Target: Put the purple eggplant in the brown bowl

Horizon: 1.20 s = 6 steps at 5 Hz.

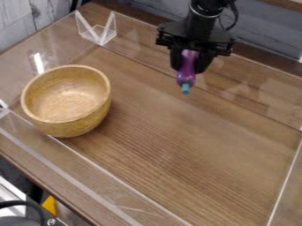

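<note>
The purple eggplant hung nearly upright above the wooden table, its teal stem cap pointing down. The black gripper had its jaws partly closed around the upper part of the eggplant and held it in the air. The brown bowl stood well apart, toward the left edge of the table, with nothing visible inside.
</note>
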Each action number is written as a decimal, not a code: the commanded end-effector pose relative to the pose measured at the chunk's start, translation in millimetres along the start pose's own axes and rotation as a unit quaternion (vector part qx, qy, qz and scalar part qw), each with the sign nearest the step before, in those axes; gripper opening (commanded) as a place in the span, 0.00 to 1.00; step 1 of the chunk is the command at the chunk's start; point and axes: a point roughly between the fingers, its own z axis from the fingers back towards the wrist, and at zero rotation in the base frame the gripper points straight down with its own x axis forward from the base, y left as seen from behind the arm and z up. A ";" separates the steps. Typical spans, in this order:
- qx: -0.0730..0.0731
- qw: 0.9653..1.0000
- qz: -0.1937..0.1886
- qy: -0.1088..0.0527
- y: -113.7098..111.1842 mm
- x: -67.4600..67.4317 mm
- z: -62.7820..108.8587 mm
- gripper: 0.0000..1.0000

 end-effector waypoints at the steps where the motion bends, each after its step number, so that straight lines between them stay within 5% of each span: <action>1: -0.017 0.999 0.005 -0.028 7.8 3.2 30.0 0.00; 3: -0.027 0.998 -0.049 -0.035 21.7 -1.7 28.0 0.00; 6: -0.003 0.999 -0.011 -0.034 -7.3 -9.9 28.3 0.00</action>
